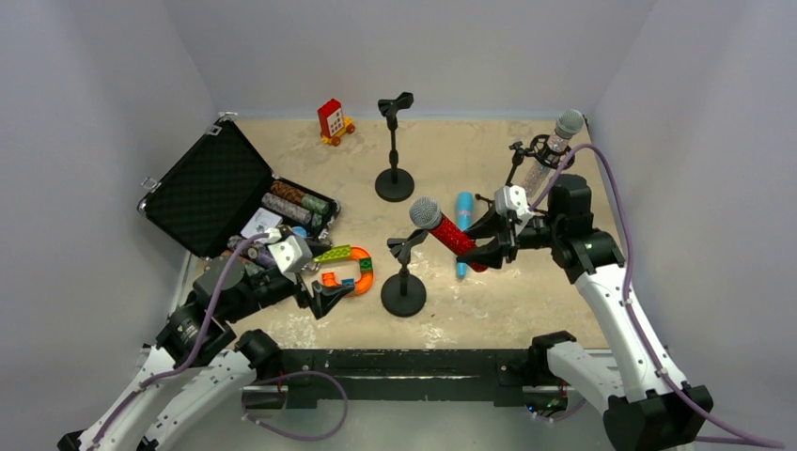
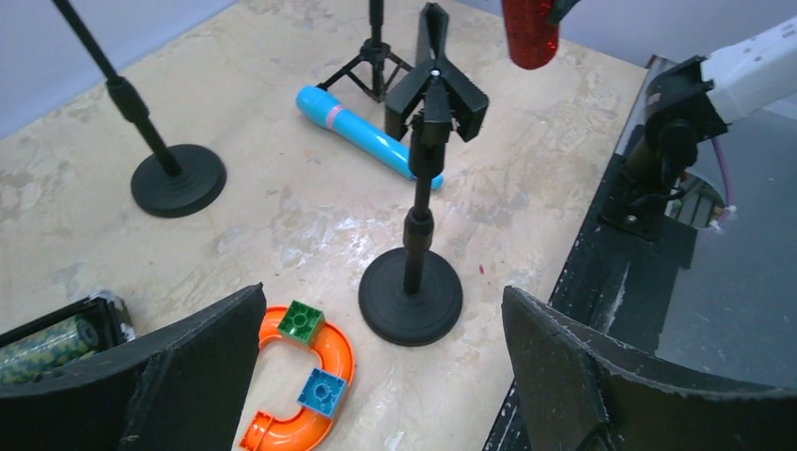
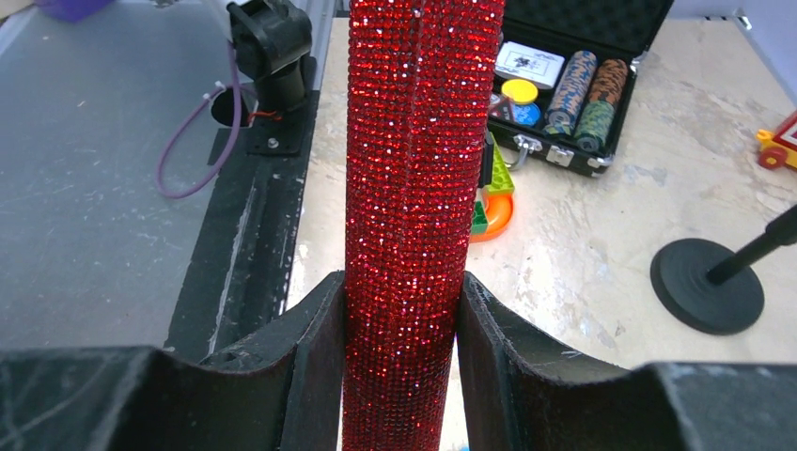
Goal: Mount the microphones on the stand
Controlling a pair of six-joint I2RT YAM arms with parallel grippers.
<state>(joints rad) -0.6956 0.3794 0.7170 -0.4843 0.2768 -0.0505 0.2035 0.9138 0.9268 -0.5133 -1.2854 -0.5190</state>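
Observation:
My right gripper is shut on the red glitter microphone, held tilted above the table; its silver mesh head points left, just right of the near stand's clip. The red body fills the right wrist view between my fingers. The near stand is empty. The light-blue microphone lies on the table behind it, also in the left wrist view. The silver glitter microphone sits in the tripod stand at the back right. The far stand is empty. My left gripper is open and empty.
An open black case with chip rolls lies at the left. An orange curved track with green and blue bricks lies near my left gripper. A red toy block stands at the back. The black frame rail runs along the near edge.

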